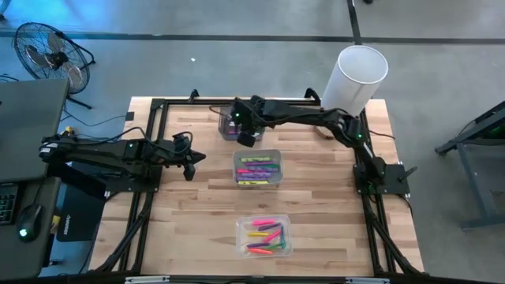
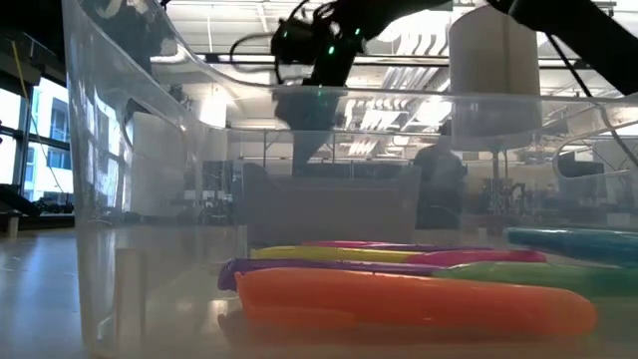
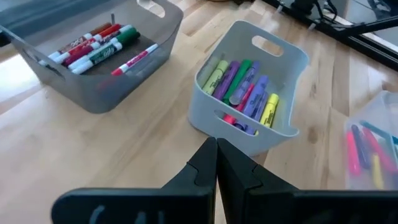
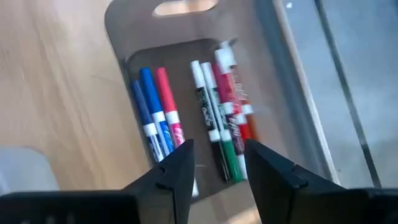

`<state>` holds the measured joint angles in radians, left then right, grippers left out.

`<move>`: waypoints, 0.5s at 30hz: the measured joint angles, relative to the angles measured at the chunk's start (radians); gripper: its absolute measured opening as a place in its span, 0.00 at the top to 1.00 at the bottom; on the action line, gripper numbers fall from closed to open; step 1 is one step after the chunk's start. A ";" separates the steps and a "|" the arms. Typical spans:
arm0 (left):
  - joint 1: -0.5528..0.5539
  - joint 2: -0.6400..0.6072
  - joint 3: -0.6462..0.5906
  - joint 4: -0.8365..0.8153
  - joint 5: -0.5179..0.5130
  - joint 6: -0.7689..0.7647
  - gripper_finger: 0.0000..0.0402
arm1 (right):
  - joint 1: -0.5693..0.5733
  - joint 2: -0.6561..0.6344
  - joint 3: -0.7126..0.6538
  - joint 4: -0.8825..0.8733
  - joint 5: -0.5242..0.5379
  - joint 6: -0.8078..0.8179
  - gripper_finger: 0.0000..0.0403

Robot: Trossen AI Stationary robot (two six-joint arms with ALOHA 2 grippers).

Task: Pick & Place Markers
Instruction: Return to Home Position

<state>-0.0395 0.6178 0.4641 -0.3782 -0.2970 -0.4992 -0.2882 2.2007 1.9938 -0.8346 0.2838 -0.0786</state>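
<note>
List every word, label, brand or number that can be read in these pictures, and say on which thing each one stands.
No text is readable in any view.
Dark print on the white bands of the thin red, green, blue and black markers in the dark grey plastic bin: too blurred to read.
Dark print on the yellow highlighter in the light grey plastic bin: too small to read.

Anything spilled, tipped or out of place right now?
Nothing stands out. The markers all lie inside the dark bin, the grey bin and the clear bin; none loose on the table. The right hand hangs open over the dark bin; the left hand is shut, apart from the bins.
</note>
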 joint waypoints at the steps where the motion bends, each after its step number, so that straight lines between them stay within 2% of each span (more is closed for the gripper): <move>1: 0.000 0.000 0.000 -0.005 -0.002 -0.003 0.99 | 0.000 -0.019 0.000 -0.006 0.001 0.020 0.68; 7: 0.000 0.000 0.000 0.012 -0.010 -0.046 0.99 | 0.031 -0.162 0.000 -0.119 -0.053 0.160 0.71; 11: 0.000 0.000 0.000 0.040 0.032 0.065 0.99 | 0.102 -0.239 -0.025 -0.159 -0.030 0.197 0.73; 15: 0.000 0.001 -0.011 0.105 0.150 0.224 1.00 | 0.193 -0.319 -0.197 -0.080 -0.004 0.280 0.77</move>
<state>-0.0395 0.6191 0.4535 -0.2730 -0.1470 -0.2748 -0.0952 1.8815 1.7970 -0.9146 0.2799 0.2011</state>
